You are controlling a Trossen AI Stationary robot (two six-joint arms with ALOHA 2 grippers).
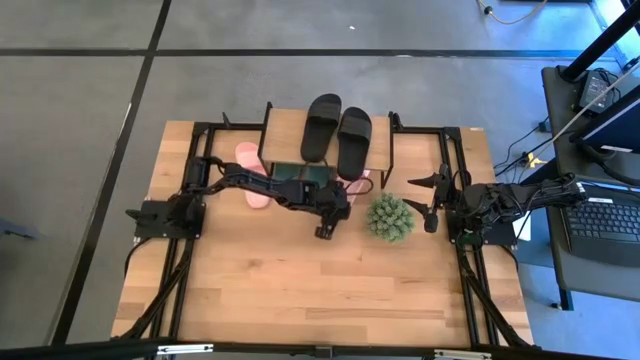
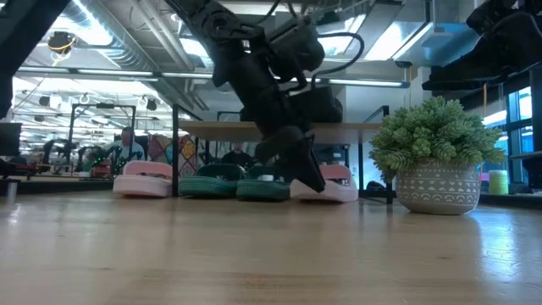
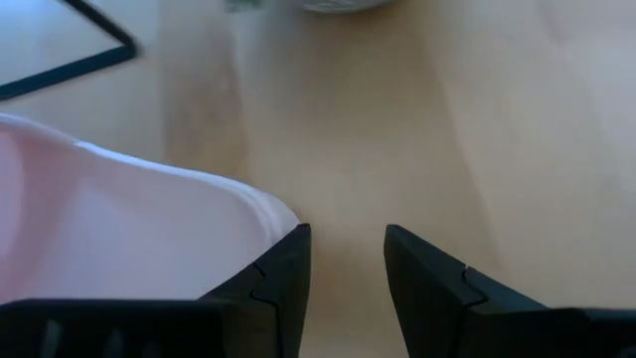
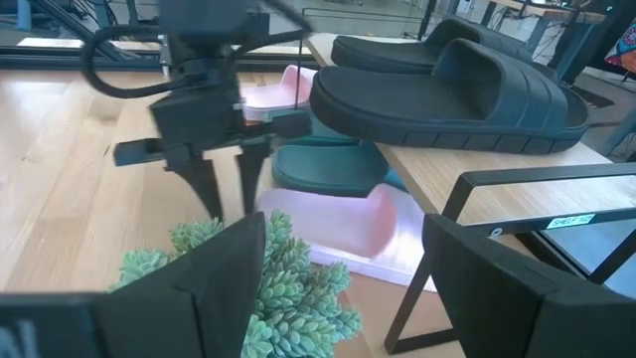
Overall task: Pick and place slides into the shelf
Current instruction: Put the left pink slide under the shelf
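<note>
Black slides [image 1: 337,134] sit side by side on top of the shelf [image 1: 380,127]. Green slides [image 2: 235,183] lie beneath it on the desk [image 1: 300,280], with one pink slide [image 2: 144,180] at each outer side. Left pincer [image 1: 325,229] hovers partly open and empty, just beside a pink slide [image 4: 343,230]. Right pincer [image 1: 433,200] waits partly open and empty near a potted plant [image 1: 390,216].

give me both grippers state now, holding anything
Left gripper: open, empty, beside a pink slide.
Right gripper: open, empty, near the plant.
</note>
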